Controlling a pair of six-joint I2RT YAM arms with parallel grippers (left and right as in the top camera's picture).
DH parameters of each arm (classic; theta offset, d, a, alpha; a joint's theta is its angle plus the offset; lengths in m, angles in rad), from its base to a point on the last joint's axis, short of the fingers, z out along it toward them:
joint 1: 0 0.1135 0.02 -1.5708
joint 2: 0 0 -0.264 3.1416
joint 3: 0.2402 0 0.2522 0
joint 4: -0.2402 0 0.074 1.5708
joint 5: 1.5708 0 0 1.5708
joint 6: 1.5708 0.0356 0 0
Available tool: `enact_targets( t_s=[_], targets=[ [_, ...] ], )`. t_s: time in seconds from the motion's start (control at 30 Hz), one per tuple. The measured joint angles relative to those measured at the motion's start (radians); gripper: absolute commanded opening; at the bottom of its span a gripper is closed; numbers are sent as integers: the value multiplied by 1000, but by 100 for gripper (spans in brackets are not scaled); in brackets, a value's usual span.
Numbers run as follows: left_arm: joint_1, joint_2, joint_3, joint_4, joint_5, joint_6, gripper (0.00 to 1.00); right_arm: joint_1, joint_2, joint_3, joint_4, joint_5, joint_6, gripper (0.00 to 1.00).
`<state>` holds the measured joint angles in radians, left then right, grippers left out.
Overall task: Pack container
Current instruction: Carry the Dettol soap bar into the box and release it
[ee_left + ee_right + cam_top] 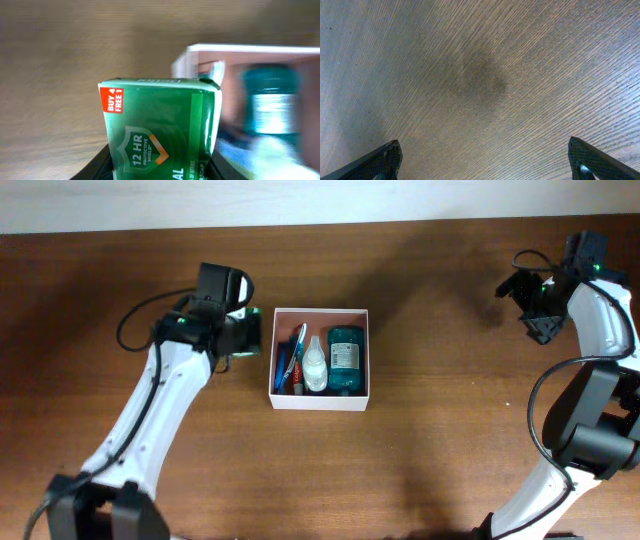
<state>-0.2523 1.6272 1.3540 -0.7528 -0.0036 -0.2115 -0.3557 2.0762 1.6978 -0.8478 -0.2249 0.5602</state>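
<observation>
Little spare room in container (320,402). Grips carton (160,125) w/ left gripper (245,335), just left of container; risks catching wall & jamming. Right gripper (485,162) wide, empty.

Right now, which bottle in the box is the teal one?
The larger bottle with the white label; the small bottle beside it is clear.

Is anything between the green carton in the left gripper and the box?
Nothing visible: the carton hangs just outside the left wall of the box. Inside, a teal bottle, a clear bottle and toothpaste fill most of it.
</observation>
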Motion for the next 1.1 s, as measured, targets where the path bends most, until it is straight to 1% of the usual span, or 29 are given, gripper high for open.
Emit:
enact_targets(
  t_s=[0.17, 0.43, 0.53, 0.6, 0.63, 0.67, 0.73, 0.77, 0.8, 1.1],
  targets=[
    [-55, 0, 2, 8, 52, -39, 8, 0, 0, 0, 0, 0, 0, 99],
    [-148, 30, 2, 46, 74, -74, 9, 0, 0, 0, 0, 0, 0, 99],
    [-169, 51, 2, 47, 79, -78, 13, 0, 0, 0, 0, 0, 0, 99],
    [-170, 59, 2, 47, 79, -78, 17, 0, 0, 0, 0, 0, 0, 99],
    [-170, 60, 2, 47, 79, -78, 24, 0, 0, 0, 0, 0, 0, 99],
    [-170, 60, 2, 47, 79, -79, 35, 0, 0, 0, 0, 0, 0, 99],
    [-168, 60, 2, 48, 79, -81, 70, 0, 0, 0, 0, 0, 0, 99],
    [-167, 60, 2, 47, 79, -86, 83, 0, 0, 0, 0, 0, 0, 99],
    [-167, 60, 2, 49, 79, -83, 87, 0, 0, 0, 0, 0, 0, 99],
    [-164, 60, 2, 61, 78, -88, 87, 0, 0, 0, 0, 0, 0, 99]
  ],
)
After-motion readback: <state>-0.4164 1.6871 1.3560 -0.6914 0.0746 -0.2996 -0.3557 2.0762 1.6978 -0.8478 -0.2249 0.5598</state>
